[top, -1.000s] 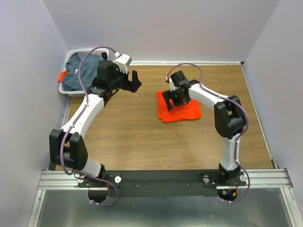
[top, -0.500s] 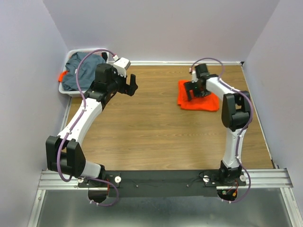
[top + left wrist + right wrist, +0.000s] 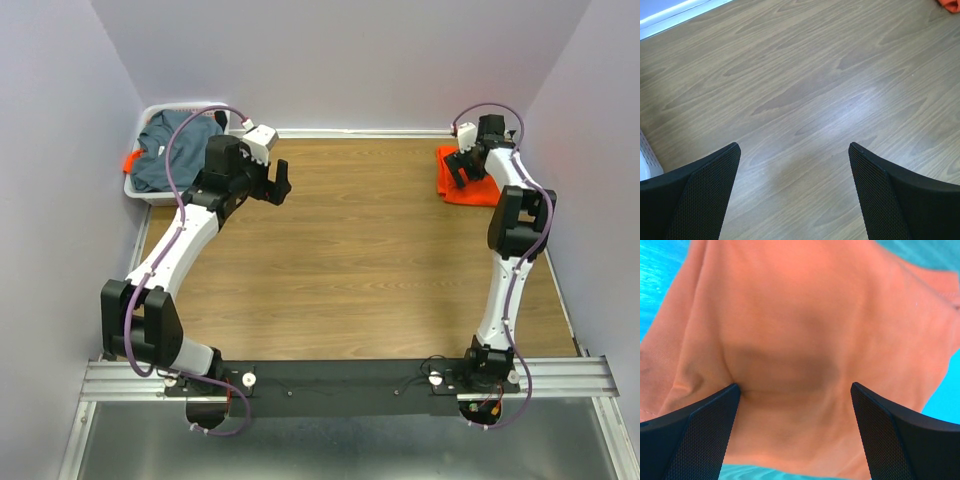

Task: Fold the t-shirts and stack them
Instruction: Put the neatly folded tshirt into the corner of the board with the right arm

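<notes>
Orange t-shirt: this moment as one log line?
orange t-shirt: far right | right gripper: open, on it | left gripper: open, empty | grey-blue t-shirt: in basket

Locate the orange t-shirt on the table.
In the top view, the orange t-shirt lies at the far right corner of the table, under the right gripper.

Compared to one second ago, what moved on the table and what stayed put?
The right gripper, fingers spread on the cloth, slid the folded orange t-shirt from the middle of the table to its far right corner. Nothing was lifted or let go. The left gripper barely shifted and is open over bare wood. The dark grey-blue t-shirt stayed in the white basket.
</notes>
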